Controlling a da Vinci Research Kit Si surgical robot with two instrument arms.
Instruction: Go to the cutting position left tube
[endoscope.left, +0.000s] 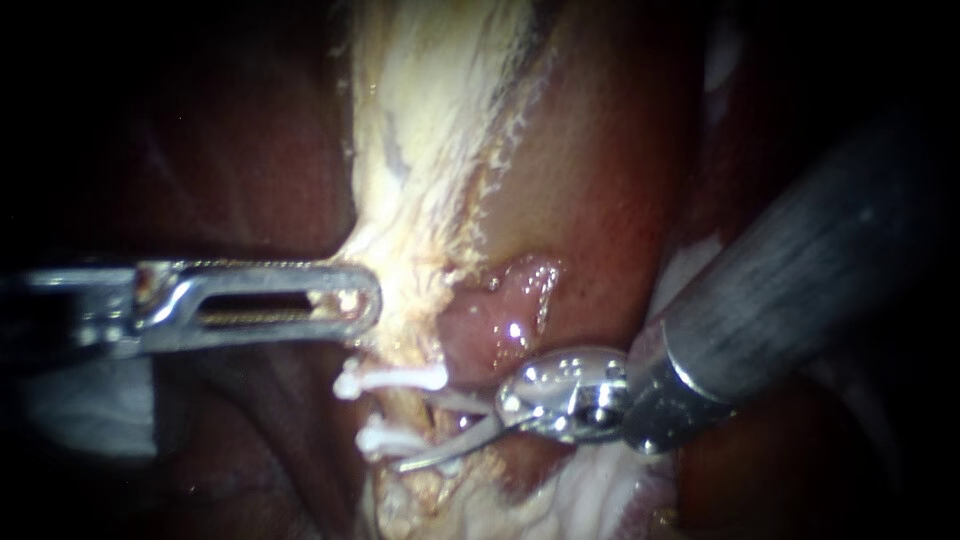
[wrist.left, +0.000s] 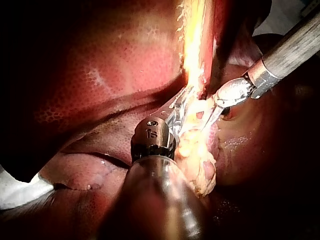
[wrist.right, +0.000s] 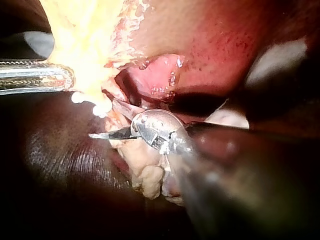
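**A:** How do the right instrument's (endoscope.left: 420, 430) jaws stand?

**B:** They are two thin curved blades, open in a narrow V and gripping nothing. They sit low in the frame, just left of centre, with the tips pointing left.

**A:** And the tube?

**B:** The tube (endoscope.left: 408, 410) is right at those blades. It is a short yellowish strand running up and down between two white clips. The upper clip (endoscope.left: 392, 379) lies just above the upper blade. The lower clip (endoscope.left: 385, 438) sits within the V, with the lower blade passing beneath it. I cannot tell whether either blade touches the tube.

**A:** What about the left instrument (endoscope.left: 372, 300)?

**B:** Its slotted jaws are closed on the pale tissue (endoscope.left: 420, 150) at mid-left. A bit of that tissue shows inside the slot near the tip. This is just above the upper clip but apart from it.

**A:** What lies farther out?

**B:** The pale tissue rises as a ragged band to the top centre of the frame. Dark red liver (endoscope.left: 250, 150) lies to its left. The right instrument's grey shaft runs off toward the upper right. In the right wrist view, lumpy pale tissue hangs just beside the open blades.
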